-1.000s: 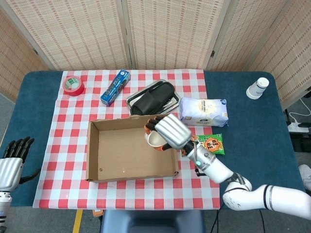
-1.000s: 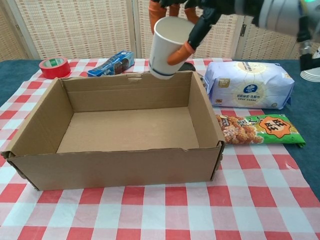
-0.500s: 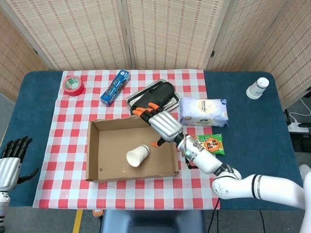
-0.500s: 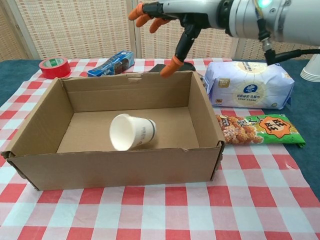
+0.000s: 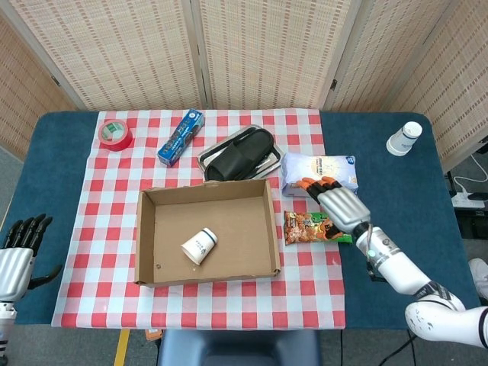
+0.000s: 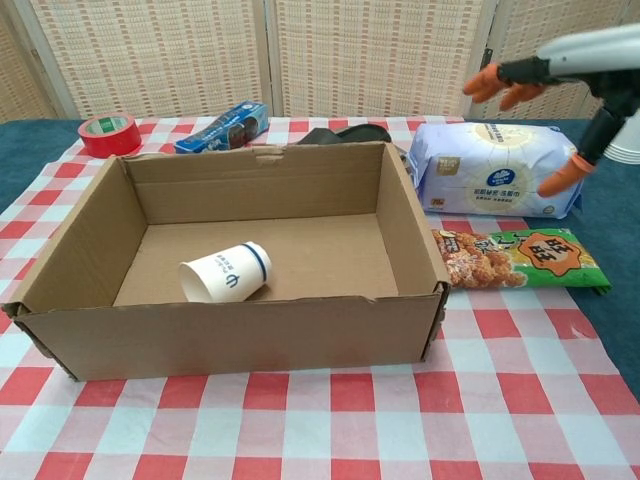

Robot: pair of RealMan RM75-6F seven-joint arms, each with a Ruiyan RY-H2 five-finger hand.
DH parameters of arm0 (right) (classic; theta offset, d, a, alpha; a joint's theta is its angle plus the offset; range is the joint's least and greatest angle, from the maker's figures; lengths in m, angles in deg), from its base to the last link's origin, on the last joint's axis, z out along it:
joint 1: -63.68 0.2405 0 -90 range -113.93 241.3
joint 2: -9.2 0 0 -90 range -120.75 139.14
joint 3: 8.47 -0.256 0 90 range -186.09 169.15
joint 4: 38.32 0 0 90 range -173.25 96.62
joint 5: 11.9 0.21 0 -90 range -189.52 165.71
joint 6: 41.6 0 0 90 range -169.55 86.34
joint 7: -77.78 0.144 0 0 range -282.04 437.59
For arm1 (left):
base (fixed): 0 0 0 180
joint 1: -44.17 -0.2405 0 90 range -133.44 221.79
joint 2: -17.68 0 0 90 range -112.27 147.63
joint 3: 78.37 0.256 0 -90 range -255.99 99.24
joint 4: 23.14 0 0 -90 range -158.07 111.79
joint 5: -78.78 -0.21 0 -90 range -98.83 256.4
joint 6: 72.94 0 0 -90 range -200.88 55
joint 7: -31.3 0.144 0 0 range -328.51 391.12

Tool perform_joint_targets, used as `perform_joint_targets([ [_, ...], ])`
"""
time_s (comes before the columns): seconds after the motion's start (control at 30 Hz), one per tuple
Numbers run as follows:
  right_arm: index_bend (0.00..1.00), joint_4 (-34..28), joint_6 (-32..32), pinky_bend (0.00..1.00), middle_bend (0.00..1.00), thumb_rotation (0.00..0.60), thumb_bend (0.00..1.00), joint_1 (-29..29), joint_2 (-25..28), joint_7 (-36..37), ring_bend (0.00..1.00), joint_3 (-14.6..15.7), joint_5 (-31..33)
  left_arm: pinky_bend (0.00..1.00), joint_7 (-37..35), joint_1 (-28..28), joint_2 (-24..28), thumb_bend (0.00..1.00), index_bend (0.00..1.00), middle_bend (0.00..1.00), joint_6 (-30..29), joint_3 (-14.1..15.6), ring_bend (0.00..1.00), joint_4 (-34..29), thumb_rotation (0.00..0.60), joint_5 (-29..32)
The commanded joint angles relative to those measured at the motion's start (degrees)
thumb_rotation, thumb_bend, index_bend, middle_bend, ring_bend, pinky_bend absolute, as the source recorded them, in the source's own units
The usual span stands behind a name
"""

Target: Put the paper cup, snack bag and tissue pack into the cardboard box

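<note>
A: What sits round the box (image 5: 206, 236)?

B: Behind it on the checked cloth (image 5: 99, 229) lie a red tape roll (image 5: 115, 134), a blue packet (image 5: 181, 136) and a metal tray (image 5: 263, 162) with a black thing (image 5: 240, 155) in it. The tray is just beyond the box's far wall. Off on the blue table (image 5: 396, 213), near the far right corner, stands a stack of white cups (image 5: 403, 139).

A: And the task's things?

B: The cup (image 6: 225, 272) lies on its side on the box floor, toward the front left, mouth to the left in the chest view. The snack bag (image 6: 518, 259) lies flat on the cloth just right of the box, close to the wall. The tissue pack (image 6: 497, 183) is behind the bag, also outside the box.

A: Anything in the way?

B: The box's right wall stands between both packs and the inside. The box is open at the top.

A: The right hand (image 5: 338, 204)?

B: It hangs over the gap where bag and tissue pack meet, palm down, forearm running back to the lower right. Its orange-tipped fingers (image 6: 556, 181) are spread apart and hold nothing; in the chest view they float above the tissue pack.

A: The left hand (image 5: 17, 253)?

B: At the left edge of the head view, off the table, fingers pointing up, loosely apart, empty.
</note>
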Motion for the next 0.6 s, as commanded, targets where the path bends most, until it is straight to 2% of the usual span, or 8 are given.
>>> perform_joint_targets([
  [0.03,0.00,5.40,-0.40,0.10,0.00,0.600,0.00,-4.53,-1.32,6.38,0.00,4.19,-5.48,0.00,-0.11,-0.17,-0.33,0.22,0.00,0.00,-0.46,0.00,0.00,0.36,0.600,-0.29],
  [0.2,0.00,12.90,0.06,0.10,0.00,0.600,0.00,-6.95,-4.98,10.90,0.00,6.27,-10.02,0.00,0.07,-0.22,-0.23,0.22,0.00,0.00,-0.27,0.12,0.00,0.19,0.600,-0.16],
  [0.47,0.02,20.01,-1.96,0.10,0.00,0.600,0.00,-7.03,-8.80,14.98,0.00,6.38,-11.52,0.00,-0.17,-0.22,-0.24,0.22,0.00,0.00,-0.36,0.08,0.00,0.27,0.600,-0.23],
  [0.6,0.02,21.13,-2.39,0.10,0.00,0.600,0.00,-6.94,-9.80,16.04,0.00,6.15,-11.57,0.00,-0.25,-0.23,-0.24,0.22,0.00,0.00,-0.35,0.08,0.00,0.33,0.600,-0.22],
])
